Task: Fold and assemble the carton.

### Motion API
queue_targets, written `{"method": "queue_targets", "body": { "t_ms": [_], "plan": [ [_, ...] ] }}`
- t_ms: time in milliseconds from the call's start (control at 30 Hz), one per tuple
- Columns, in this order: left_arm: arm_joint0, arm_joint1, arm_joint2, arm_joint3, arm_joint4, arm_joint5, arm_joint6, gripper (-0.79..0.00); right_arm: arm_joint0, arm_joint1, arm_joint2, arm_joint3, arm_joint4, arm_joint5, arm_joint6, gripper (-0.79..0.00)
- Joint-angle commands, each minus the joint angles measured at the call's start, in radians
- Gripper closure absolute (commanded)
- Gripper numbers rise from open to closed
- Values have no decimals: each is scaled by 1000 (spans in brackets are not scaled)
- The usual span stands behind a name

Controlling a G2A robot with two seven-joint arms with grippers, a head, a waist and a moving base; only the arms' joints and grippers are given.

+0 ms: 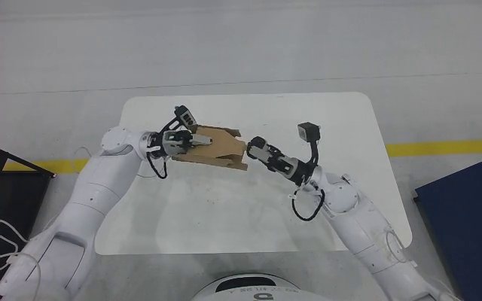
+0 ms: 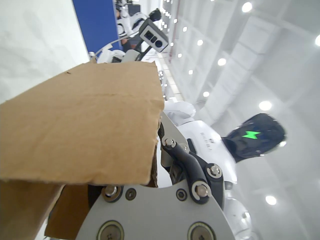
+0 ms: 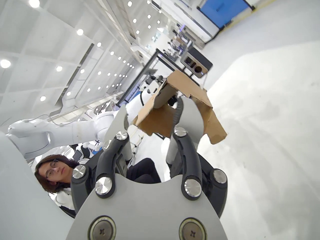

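Observation:
A brown cardboard carton [image 1: 215,147], partly folded with its flaps loose, is held above the white table [image 1: 226,218] between my two arms. My left gripper [image 1: 183,139] is shut on the carton's left end; in the left wrist view a carton panel [image 2: 80,126] covers most of the gripper, and one finger [image 2: 172,131] shows beside its edge. My right gripper [image 1: 252,147] sits at the carton's right end. In the right wrist view its fingers [image 3: 187,111] stand wide apart, open, with a hanging flap of the carton [image 3: 155,121] just beyond the gap.
The table's front half lies bare below the arms. A dark blue object [image 1: 452,218] stands off the table's right side and a black frame [image 1: 15,177] off its left. A yellow floor line [image 1: 429,148] shows to the left and right of the table.

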Motion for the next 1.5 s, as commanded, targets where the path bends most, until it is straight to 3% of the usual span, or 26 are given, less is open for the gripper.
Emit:
{"method": "queue_targets", "body": {
  "t_ms": [0,233,300,433,567,900,1467],
  "plan": [
    [-1,0,-1,1,0,10,0,0,2,0,-2,2,1,11,10,-785],
    [-1,0,-1,1,0,10,0,0,2,0,-2,2,1,11,10,-785],
    [7,-1,-4,-5,-18,19,12,0,1,1,24,13,-86,93,-47,-785],
    [41,-18,-24,10,-256,214,0,0,-31,-1,47,-20,-134,138,-150,-785],
    [41,-50,-2,44,-446,413,0,0,-48,1,61,-38,-183,241,-159,-785],
    [-12,-97,156,101,-450,419,0,0,-69,-7,39,-90,-232,313,-208,-785],
    [-59,-114,199,128,-291,345,0,0,-76,-11,38,-106,-233,351,-191,-785]
  ]
}}
